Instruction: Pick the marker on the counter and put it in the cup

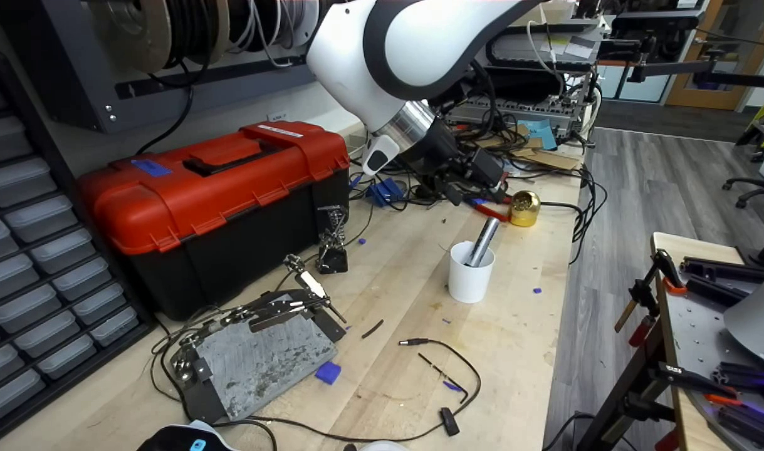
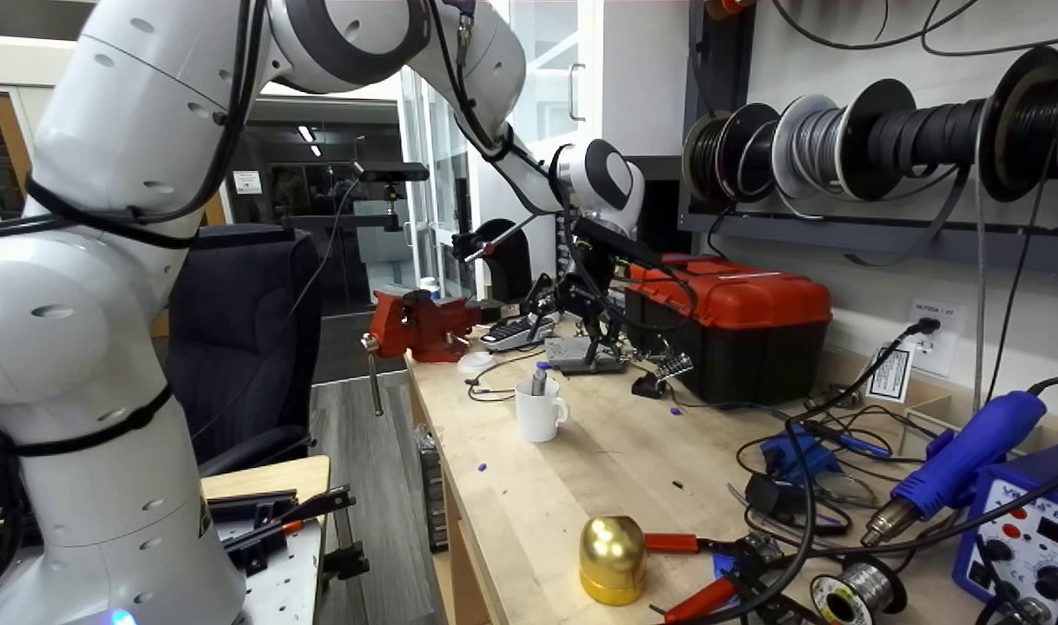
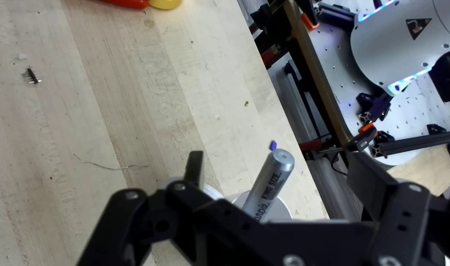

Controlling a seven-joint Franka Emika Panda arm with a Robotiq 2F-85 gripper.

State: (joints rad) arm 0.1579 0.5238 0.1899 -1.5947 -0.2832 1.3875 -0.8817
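My black two-fingered end effector [image 3: 278,162] is spread wide, pinching nothing. Silver-grey round-bodied marker with black print [image 3: 269,186] shows between the fingers in the wrist view, long axis and free end toward one o'clock. In an exterior view it's already inside the white cylindrical cup [image 1: 470,285], six o'clock from me, leaning to one, visible gap to my fingertips. True depth: can't tell. Only one arm, so nearer = me.

Judgement: task looks done. Next move probably just me backing off toward twelve o'clock, fingers apart. Risk: one finger snags the tilted end and tips the cup.

Surface: pale tan wood worktop [image 1: 513,363]. From the cup there: black plastic toolbox with red lid [image 1: 225,213] between nine and ten, shiny gold dome-shaped canister [image 1: 524,208] at one, black barrel plug [image 1: 414,342] at seven. Room: grey plank floor [image 1: 664,181] past the three o'clock edge; in an exterior view, red metal bench vise [image 2: 420,325] at ten from the cup, dark office chair [image 2: 242,347] farther out.
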